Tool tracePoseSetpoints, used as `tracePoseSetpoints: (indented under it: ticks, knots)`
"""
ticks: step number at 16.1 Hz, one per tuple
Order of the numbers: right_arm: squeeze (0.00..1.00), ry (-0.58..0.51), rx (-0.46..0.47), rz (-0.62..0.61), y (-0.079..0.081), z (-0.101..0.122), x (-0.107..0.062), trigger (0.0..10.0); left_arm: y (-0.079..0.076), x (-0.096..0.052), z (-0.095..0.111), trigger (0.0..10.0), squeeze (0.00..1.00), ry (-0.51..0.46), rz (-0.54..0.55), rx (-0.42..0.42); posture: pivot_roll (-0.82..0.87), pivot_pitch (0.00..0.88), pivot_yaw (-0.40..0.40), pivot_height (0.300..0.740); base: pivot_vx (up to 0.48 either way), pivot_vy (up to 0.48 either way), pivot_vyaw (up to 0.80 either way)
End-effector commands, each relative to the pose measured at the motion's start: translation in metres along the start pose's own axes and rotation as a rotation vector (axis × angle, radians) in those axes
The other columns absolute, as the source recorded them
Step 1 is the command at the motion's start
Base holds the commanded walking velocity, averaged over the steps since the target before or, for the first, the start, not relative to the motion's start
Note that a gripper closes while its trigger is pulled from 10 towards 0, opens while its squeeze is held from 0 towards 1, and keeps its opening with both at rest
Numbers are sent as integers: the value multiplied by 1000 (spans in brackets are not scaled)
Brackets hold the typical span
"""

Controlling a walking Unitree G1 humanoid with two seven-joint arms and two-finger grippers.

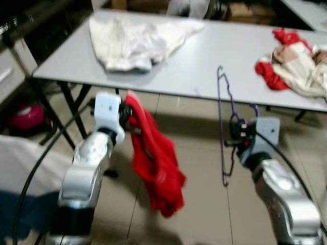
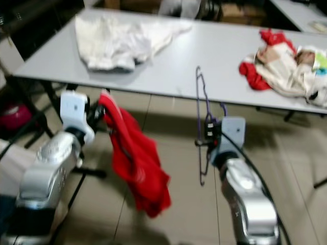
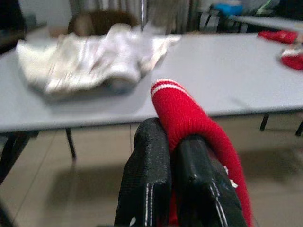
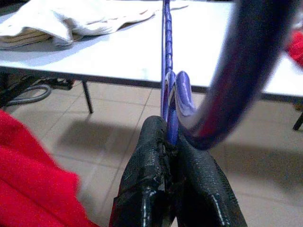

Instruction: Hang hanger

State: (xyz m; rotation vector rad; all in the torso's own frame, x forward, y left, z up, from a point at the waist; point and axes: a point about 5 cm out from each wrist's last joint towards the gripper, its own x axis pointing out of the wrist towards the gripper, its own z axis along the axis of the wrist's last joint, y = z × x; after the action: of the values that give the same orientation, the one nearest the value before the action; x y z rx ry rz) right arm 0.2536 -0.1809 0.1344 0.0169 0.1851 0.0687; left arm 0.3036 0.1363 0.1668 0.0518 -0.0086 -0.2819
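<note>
A thin purple wire hanger stands upright in front of the grey table, and my right gripper is shut on it near its hook; the right wrist view shows the black fingers pinching the purple wire. My left gripper is shut on a red knitted garment, which hangs down below it toward the floor. In the left wrist view the red cloth drapes over the closed fingers.
On the table lie a crumpled white garment at the left and a red and cream heap of clothes at the right. A pink object sits on the tiled floor at the left. A black cable runs beside my left arm.
</note>
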Motion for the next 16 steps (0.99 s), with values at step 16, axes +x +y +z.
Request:
tracePoseSetpoints:
  ticks: [16]
  knots:
    - [0,100,-348,688,-54,55,-72,10000,-15,65,79,10000,0,-197,-268,112,42,0,3,740,346,0,0]
